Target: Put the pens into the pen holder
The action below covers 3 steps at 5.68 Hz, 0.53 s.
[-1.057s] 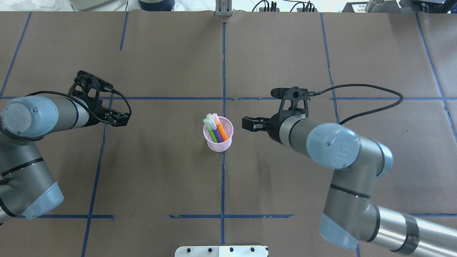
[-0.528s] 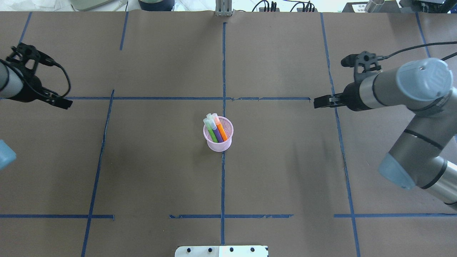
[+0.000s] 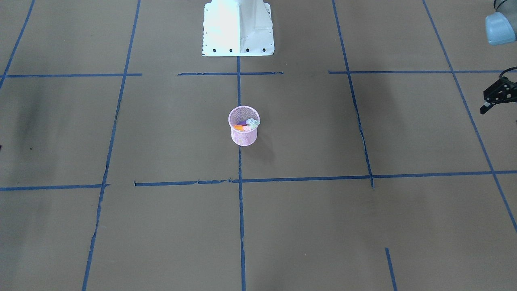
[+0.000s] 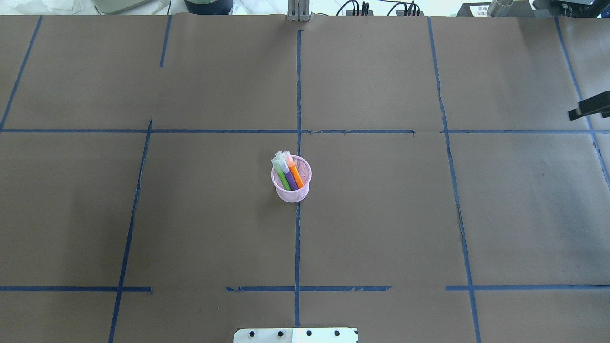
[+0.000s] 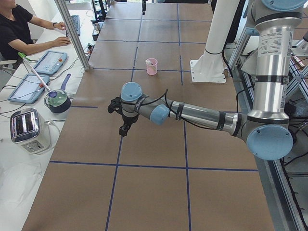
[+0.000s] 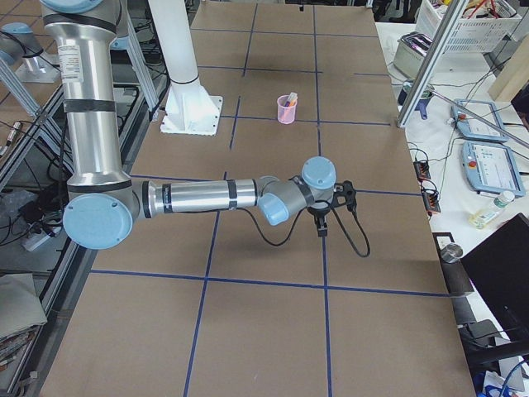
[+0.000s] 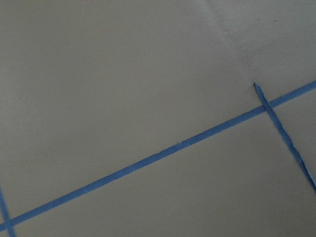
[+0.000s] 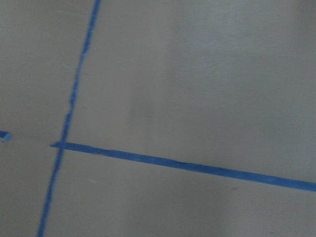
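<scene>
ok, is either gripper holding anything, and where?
Nothing held: purple pen, orange pen and green pen all sit in the pen holder; left gripper and right gripper sit far off, no pen in either.

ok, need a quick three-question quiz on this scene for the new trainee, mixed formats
1. True or false: all three pens stand inside the pink pen holder.
2. In the overhead view, which pen sits between the other two? A green, B purple, C orange.
3. How many pens lie on the table outside the holder?
Key: 1 true. 2 B, the purple pen. 3 zero.
</scene>
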Available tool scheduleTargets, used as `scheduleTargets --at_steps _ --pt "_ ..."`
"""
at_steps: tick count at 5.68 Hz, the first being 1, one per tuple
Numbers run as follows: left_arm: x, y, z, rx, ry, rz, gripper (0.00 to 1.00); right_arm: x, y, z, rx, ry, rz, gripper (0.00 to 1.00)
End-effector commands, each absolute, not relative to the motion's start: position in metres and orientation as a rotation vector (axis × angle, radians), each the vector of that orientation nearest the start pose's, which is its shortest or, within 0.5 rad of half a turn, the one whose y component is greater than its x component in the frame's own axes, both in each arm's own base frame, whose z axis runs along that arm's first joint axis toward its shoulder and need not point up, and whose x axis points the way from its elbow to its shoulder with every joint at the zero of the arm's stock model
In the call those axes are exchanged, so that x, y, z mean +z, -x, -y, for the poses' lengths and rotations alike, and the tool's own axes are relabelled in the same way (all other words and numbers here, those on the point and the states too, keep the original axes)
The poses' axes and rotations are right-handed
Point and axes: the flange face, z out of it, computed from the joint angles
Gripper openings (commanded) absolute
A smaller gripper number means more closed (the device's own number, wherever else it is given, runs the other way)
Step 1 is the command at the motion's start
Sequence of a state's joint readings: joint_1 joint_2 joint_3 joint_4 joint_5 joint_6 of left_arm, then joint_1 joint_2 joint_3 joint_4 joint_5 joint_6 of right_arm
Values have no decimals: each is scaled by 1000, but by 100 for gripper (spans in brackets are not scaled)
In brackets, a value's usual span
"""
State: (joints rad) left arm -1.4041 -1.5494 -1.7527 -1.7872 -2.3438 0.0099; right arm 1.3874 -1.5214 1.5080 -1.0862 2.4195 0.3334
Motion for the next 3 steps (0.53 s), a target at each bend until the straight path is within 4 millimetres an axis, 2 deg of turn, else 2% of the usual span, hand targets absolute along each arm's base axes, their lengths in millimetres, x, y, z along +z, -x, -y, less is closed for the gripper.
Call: scheduleTargets --at_steps 1,2,3 --pt "596 22 492 208 -146 -786 100 682 -43 520 -30 -161 880 99" --pt "603 25 488 179 -88 -788 100 693 -57 511 -2 -121 864 99" --pt "606 25 487 163 -51 -788 100 684 -55 512 1 -106 864 99"
